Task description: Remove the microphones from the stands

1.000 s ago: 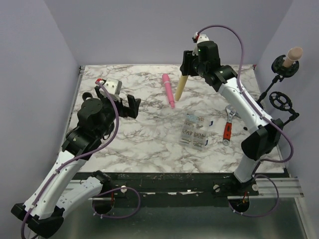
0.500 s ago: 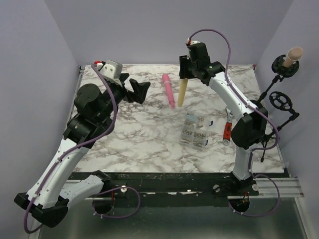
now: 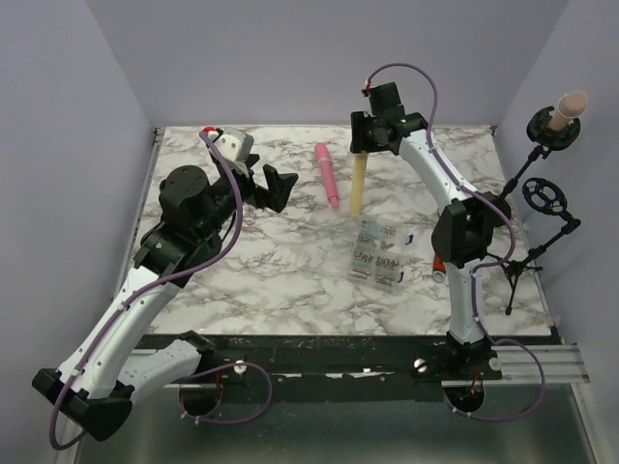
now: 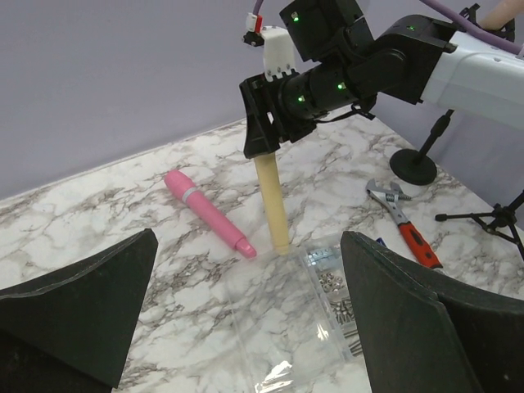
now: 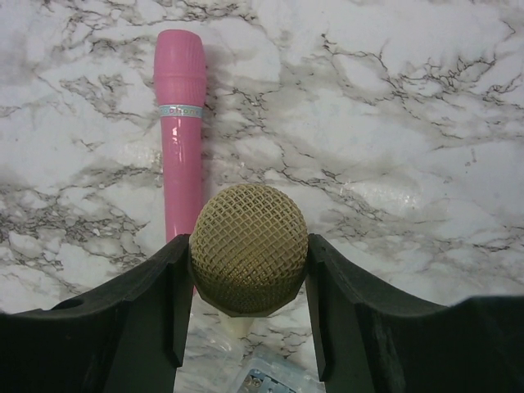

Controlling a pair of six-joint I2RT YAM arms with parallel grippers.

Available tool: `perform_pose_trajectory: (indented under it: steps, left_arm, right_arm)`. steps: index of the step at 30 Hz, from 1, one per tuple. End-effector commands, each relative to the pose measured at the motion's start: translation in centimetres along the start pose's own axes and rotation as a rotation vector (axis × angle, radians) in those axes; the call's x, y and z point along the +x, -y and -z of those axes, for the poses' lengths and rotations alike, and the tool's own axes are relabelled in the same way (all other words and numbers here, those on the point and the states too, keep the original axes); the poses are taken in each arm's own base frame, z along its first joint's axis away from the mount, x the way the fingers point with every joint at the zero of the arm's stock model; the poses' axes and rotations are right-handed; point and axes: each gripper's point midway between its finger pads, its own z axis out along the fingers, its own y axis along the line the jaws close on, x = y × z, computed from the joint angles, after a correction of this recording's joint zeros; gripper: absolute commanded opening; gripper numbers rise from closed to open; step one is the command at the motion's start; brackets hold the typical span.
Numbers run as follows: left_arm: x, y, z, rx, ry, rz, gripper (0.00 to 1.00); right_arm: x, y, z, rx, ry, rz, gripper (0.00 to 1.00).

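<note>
Over the counter's (image 3: 290, 280) left side the left arm (image 3: 189, 208) hangs with its jaws spread wide and nothing between them. Near the middle of the far edge a pink plastic microphone (image 3: 327, 174) lies flat. Just right of it the right arm (image 3: 435, 174) has its jaws clamped on the mesh head of a cream-yellow microphone (image 3: 357, 184). It is held upright, off any stand, with its tail end down by the counter; whether it touches I cannot tell. Close beside that tail sits a clear plastic box of small metal parts (image 3: 379, 253), then a red-handled wrench (image 4: 401, 219). Along the right edge are two black stands. The farther stand (image 3: 542, 129) carries a peach-coloured microphone (image 3: 569, 104), and the nearer tripod stand (image 3: 544, 196) has an empty clip.

The letting-go is what I'd worry about. Released upright, the cream one would likely topple, then roll into the pink one or clatter onto the box. A hurried lowering could also jam its tail against the box.

My count is three microphones, two stands, one box, one wrench and two arms.
</note>
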Motion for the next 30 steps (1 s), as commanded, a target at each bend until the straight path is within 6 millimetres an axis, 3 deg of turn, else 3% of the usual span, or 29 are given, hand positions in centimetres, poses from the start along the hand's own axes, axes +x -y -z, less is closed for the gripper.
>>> perform_pose_trajectory:
  steps: [1, 18, 30]
  left_arm:
    - [-0.3, 0.5, -0.2, 0.031, 0.014, -0.002, 0.99]
    - [-0.1, 0.4, -0.2, 0.023, 0.008, 0.007, 0.98]
    - [0.8, 0.5, -0.9, 0.032, -0.019, 0.018, 0.99]
  right_arm:
    - [0.4, -1.0, -1.0, -0.068, -0.014, 0.008, 0.01]
    - [-1.9, -0.3, -10.0, -0.011, 0.165, -0.014, 0.07]
    - [-0.1, -0.3, -15.0, -0.017, 0.177, -0.023, 0.2]
